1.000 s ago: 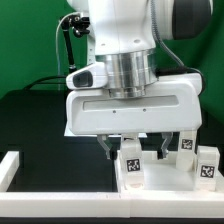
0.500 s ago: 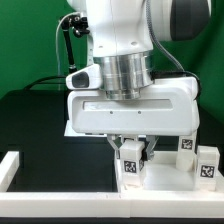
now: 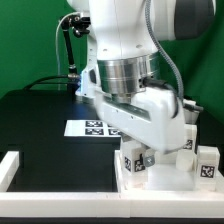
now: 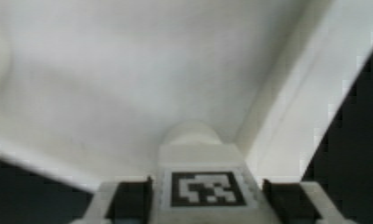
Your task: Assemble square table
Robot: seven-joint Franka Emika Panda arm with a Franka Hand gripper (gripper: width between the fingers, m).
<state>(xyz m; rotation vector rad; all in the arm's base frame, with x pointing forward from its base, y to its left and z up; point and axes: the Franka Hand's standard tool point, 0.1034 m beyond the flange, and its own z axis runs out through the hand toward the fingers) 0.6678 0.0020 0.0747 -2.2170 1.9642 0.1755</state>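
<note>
Gripper clamped on a tagged table leg at the front right of the bench.

Exterior view: gripper (image 3: 139, 157) is closed on a short white leg (image 3: 131, 163), tag facing the camera, at the square tabletop panel (image 3: 160, 172) on the exterior view's right; hand tilted; a second tagged leg (image 3: 207, 163) stands just beside, further right; marker board (image 3: 92, 128) lies flat on the black table (image 3: 35, 120) behind; white border bar (image 3: 12, 168) at the exterior view's left. Wrist view: fingers (image 4: 119, 202) flank the tagged leg (image 4: 204, 170) on both sides, touching it; white recessed panel (image 4: 112, 80) fills the frame beyond.
</note>
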